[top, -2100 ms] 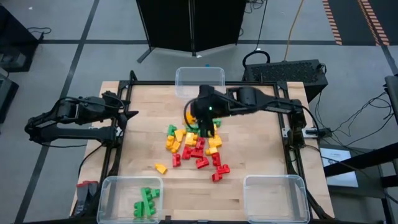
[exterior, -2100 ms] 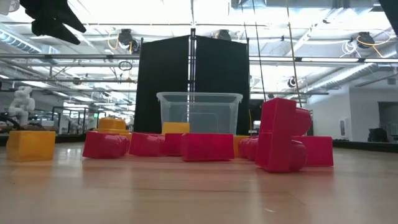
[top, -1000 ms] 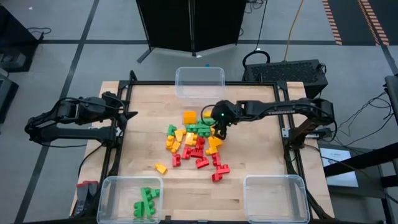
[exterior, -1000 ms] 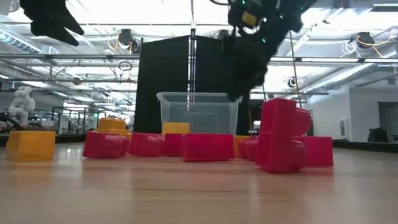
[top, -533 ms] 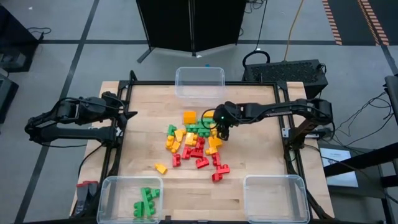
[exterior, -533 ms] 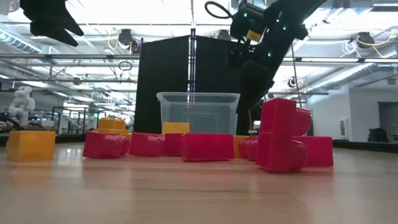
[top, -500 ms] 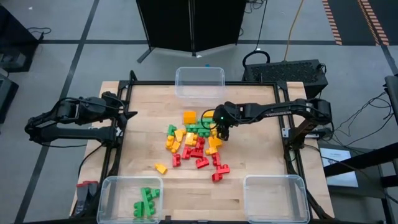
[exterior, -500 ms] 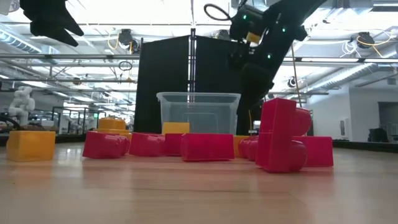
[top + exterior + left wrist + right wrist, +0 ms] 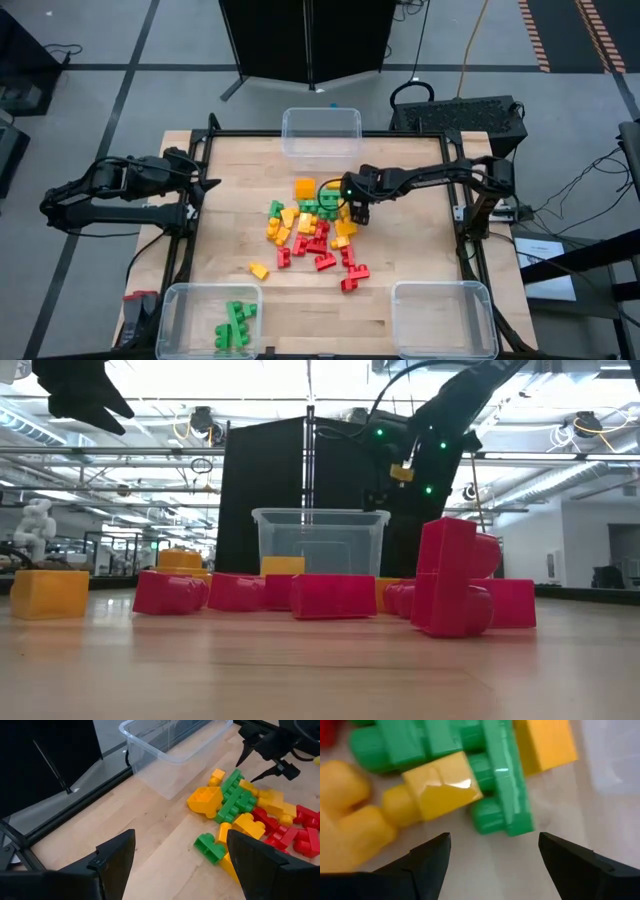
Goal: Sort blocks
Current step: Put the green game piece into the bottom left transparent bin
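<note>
The blocks (image 9: 315,228) lie in a loose pile of red, yellow and green bricks on the middle of the wooden table. My right gripper (image 9: 358,212) hangs open over the pile's far right part. In its wrist view its fingers (image 9: 494,838) stand apart above a green block (image 9: 497,785) and a yellow block (image 9: 440,790), touching neither. My left gripper (image 9: 212,183) waits open at the table's left edge, and its wrist view (image 9: 180,855) looks toward the pile (image 9: 240,810). In the low view red blocks (image 9: 450,575) rest on the table in front.
A clear bin (image 9: 321,130) stands at the far edge behind the pile. Another clear bin (image 9: 170,300) at the near left corner holds green blocks (image 9: 235,322). A third bin (image 9: 443,318) stands at the near right corner. One yellow block (image 9: 259,270) lies apart, near left of the pile.
My right gripper has come down toward the far right part of the pile, drawing closer to the green and yellow blocks. The blocks have stayed where they were.
</note>
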